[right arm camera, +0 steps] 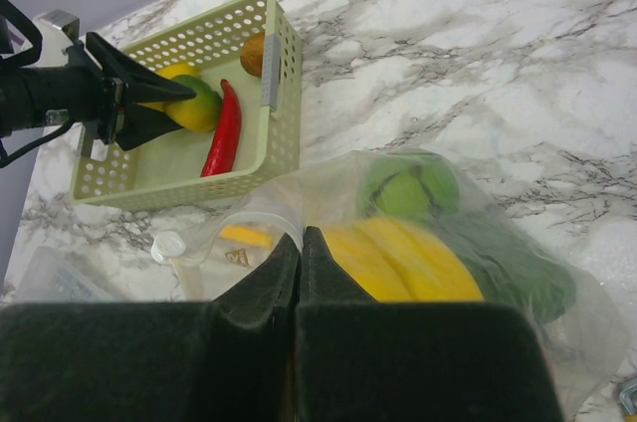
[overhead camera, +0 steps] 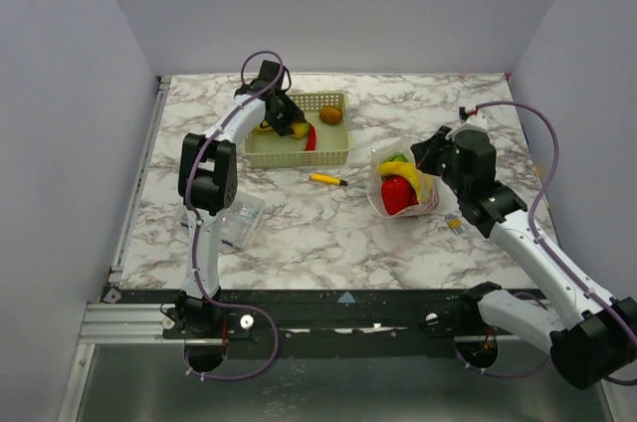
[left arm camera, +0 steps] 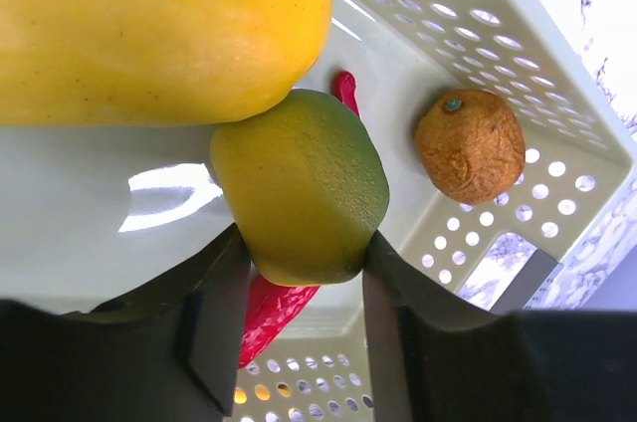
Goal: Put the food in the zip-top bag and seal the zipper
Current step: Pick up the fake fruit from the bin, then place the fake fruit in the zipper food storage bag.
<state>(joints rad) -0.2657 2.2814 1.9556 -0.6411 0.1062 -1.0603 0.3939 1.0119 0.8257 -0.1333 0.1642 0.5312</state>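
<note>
Far left on the surface (overhead camera: 299,238), the left fingers (left arm camera: 217,322) clamp a yellow-green lemon (left arm camera: 299,183) inside the basket (right arm camera: 284,74), beside a red chilli (right arm camera: 224,128), a brown fruit (left arm camera: 470,146) and a yellow piece (left arm camera: 149,24) awaiting transfer. The right fingers (right arm camera: 264,288) pinch the zip-top bag (right arm camera: 328,178) by its edge. A banana (right arm camera: 398,258), a green pepper (right arm camera: 408,188) and a red piece (overhead camera: 396,195) lie inside, and sealing remains.

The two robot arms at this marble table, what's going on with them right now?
They are bagging toy food. The left gripper is down in the pale yellow-green perforated basket, shut on a yellow-green lemon-shaped toy fruit. A red chilli, a brown-orange round fruit and a large yellow piece also lie there. The right gripper is pinched on the edge of the clear plastic zip-top bag, which already holds yellow bananas, a green pepper and something red. The bag is not yet sealed.
</note>
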